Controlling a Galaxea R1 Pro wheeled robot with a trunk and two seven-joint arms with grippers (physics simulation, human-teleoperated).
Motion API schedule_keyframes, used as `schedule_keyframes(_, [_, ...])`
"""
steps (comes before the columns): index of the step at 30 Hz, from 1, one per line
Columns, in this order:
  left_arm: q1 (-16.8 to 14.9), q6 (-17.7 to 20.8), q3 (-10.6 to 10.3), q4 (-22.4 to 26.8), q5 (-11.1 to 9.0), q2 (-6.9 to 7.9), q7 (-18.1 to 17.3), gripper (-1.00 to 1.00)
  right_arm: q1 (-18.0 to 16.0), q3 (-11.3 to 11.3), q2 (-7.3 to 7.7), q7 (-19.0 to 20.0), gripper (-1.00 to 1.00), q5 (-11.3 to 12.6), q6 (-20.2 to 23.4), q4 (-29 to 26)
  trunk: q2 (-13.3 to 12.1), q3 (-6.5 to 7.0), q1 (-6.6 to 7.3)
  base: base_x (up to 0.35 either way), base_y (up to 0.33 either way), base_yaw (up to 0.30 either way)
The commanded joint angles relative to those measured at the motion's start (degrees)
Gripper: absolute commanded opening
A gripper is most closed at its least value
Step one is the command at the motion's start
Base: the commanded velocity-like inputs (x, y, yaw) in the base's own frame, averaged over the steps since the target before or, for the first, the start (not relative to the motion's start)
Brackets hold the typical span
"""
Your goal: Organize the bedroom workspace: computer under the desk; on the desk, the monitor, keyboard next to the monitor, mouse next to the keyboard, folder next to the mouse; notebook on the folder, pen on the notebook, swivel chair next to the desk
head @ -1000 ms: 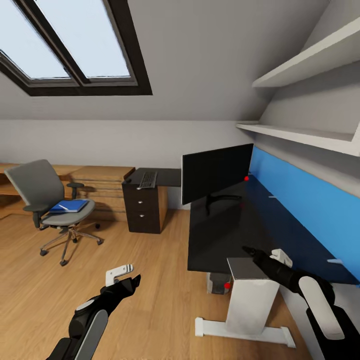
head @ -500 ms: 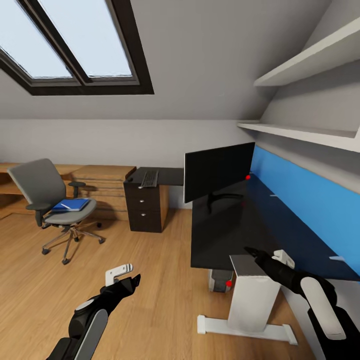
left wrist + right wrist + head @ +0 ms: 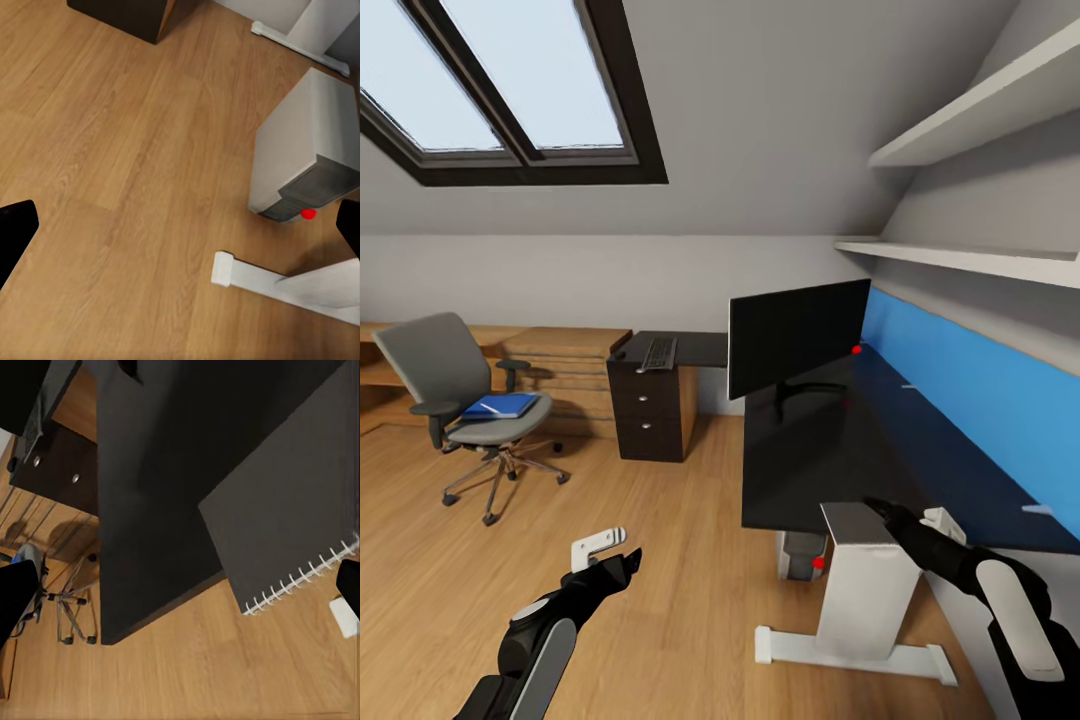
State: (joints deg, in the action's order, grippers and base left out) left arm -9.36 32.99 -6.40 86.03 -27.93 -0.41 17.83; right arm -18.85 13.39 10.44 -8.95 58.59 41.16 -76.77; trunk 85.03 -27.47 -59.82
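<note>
Swivel chair (image 3: 450, 400), left, on the wood floor (image 3: 660, 560), blue folder (image 3: 500, 406) on its seat. Left gripper (image 3: 622, 562): low over the floor, spread wide. Keyboard (image 3: 658, 353) on the desk (image 3: 810, 460) above the drawers; monitor (image 3: 797, 336) upright beside it. Computer (image 3: 802, 556) under the desk. Right gripper (image 3: 890, 515): wide, spiral notebook (image 3: 292, 502) on the desk below it.

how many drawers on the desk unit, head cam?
3, stacked on the front of the black unit under the keyboard: top, middle, bottom. Knobs show on the upper two; the bottom one's is too faint to tell.
</note>
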Motion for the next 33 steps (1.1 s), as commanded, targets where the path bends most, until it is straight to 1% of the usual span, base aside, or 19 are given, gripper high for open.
schedule_keyframes(1, [0.0,0.1,-0.1,0.1,-0.6,0.00,0.5,1.00,0.0,0.2,0.01,-0.5,1.00,0.7,0.2,0.1,0.5,-0.25,-0.23,0.000,0.000,0.000])
schedule_keyframes(6, [0.0,0.1,-0.1,0.0,-0.7,-0.02,0.5,1.00,0.0,0.9,0.02,0.0,1.00,0.7,0.4,0.5,2.5,-1.15,-1.32,0.000,0.000,0.000])
schedule_keyframes(11, [0.0,0.1,-0.2,0.0,-0.7,-0.03,0.5,1.00,0.0,1.2,0.02,1.7,1.00,0.7,0.6,0.7,4.5,-2.05,-2.42,0.000,0.000,0.000])
schedule_keyframes(23, [0.0,0.1,-0.2,-0.1,-0.7,-0.03,0.6,1.00,0.0,1.4,0.01,3.3,1.00,0.8,0.8,1.4,9.3,-4.20,-5.06,0.000,0.000,0.000])
schedule_keyframes(25, [0.0,0.1,-0.2,-0.1,-0.7,-0.03,0.6,1.00,0.0,1.4,0.02,4.4,1.00,1.1,0.8,2.3,10.1,-4.56,-5.50,0.000,0.000,0.000])
schedule_keyframes(28, [0.0,0.1,-0.2,-0.1,-0.7,-0.03,0.6,1.00,0.0,1.4,0.05,6.8,1.00,1.9,0.8,3.7,11.3,-5.10,-6.16,0.000,0.000,0.000])
schedule_keyframes(29, [0.0,0.1,-0.2,-0.1,-0.7,-0.03,0.6,1.00,0.0,1.7,0.07,8.4,1.00,2.2,0.8,4.6,11.7,-5.28,-6.37,0.000,0.000,0.000])
schedule_keyframes(30, [0.0,0.1,-0.2,-0.1,-0.7,-0.03,0.6,1.00,0.0,2.4,0.13,11.0,1.00,2.5,0.8,6.0,12.1,-5.46,-6.59,0.000,0.000,0.000])
schedule_keyframes(31, [0.0,0.1,-0.2,-0.1,-0.7,-0.03,0.6,1.00,0.0,2.8,0.15,11.9,1.00,2.6,0.8,6.5,12.5,-5.64,-6.81,0.000,0.000,0.000])
schedule_keyframes(32, [0.0,0.1,-0.2,-0.1,-0.7,-0.03,0.6,1.00,0.0,4.3,0.18,15.5,1.00,2.7,0.8,8.5,12.9,-5.82,-7.03,0.000,0.000,0.000])
schedule_keyframes(33, [0.0,0.1,-0.2,-0.1,-0.6,-0.03,0.6,1.00,0.0,4.7,0.18,16.4,1.00,2.8,0.8,8.9,13.3,-5.99,-7.25,0.000,0.000,0.000])
